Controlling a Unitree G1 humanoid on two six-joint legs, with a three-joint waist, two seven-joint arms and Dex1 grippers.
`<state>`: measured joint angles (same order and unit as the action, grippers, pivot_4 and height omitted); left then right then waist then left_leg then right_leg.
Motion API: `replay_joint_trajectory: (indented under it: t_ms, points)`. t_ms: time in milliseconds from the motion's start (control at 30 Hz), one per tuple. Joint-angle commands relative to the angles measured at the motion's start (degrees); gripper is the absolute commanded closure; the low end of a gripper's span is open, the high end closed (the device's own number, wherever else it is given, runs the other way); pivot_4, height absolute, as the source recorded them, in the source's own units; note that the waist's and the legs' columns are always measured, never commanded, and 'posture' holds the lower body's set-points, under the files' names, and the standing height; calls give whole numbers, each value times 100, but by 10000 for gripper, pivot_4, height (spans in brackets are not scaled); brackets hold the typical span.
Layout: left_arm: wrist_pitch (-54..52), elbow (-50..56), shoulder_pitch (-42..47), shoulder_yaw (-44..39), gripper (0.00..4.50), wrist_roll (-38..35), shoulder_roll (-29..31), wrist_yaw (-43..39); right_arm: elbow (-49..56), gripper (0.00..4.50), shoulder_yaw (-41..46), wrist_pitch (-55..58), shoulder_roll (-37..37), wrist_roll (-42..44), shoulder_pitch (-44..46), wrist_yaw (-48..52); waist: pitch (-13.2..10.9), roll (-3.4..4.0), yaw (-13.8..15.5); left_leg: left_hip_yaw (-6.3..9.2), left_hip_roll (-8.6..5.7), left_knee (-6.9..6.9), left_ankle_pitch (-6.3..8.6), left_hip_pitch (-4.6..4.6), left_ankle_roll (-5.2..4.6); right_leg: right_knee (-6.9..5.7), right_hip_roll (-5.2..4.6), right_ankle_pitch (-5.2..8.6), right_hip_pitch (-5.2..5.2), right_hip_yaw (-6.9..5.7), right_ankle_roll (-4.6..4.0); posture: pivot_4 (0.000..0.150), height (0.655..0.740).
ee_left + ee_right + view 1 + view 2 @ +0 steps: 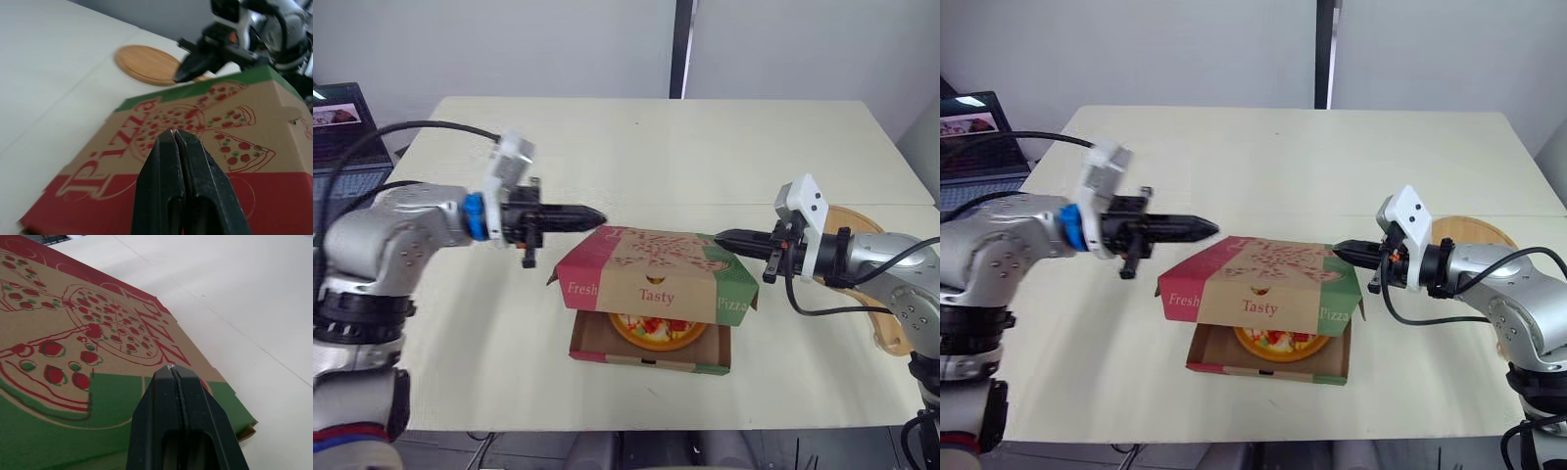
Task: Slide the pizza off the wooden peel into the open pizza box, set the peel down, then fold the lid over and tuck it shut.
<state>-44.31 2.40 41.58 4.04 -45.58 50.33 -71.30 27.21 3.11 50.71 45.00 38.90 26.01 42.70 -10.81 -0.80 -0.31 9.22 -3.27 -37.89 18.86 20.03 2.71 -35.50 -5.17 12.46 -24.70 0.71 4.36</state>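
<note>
Left gripper (601, 216) and right gripper (719, 236) flank the half-closed lid (651, 274), peel (862, 219) nearby.

Cream table (656, 147), grey wall (509, 39) — perhaps a laptop (340, 132) beside.

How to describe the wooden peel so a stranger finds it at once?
On the pale table, look near its right edge, behind the right arm. The wooden peel lies flat there: round plain wood, unlike the printed pizza box.
</note>
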Motion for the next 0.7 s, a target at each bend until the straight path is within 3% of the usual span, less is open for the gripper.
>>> replay_joint_trajectory:
  t_ms: [33, 167, 367, 700]
  points:
    - [286, -192, 266, 128, 44800, 346, -117, -388, 112, 45000, 321, -177, 134, -104, -37, -65, 0, 0, -24, -2, 0, 0, 0, 1, 0, -5, 0, 0, -6, 3, 0, 1500, 7350]
    - [434, -468, 445, 162, 44800, 576, -306, -564, 133, 45000, 805, -232, 523, -249, -590, 2, 0, -1, -7, -4, -3, -23, -1, 49, 0, -48, 0, -2, -62, 7, -3, 1500, 7350]
    - [536, -656, 610, 198, 44800, 808, -478, -814, 312, 45000, 1067, -365, 1018, -314, -1521, 411, 0, -2, 2, -4, -6, -36, -2, 59, -1, -48, -1, -6, -62, 6, 0, 1500, 7350]
    - [631, -670, 801, 484, 44800, 1166, -684, -1279, 614, 45000, 759, -21, 604, 314, -1289, 294, 0, -2, -65, -3, -5, -84, -1, 69, -2, -57, 2, -20, -55, 7, 8, 1500, 7350]
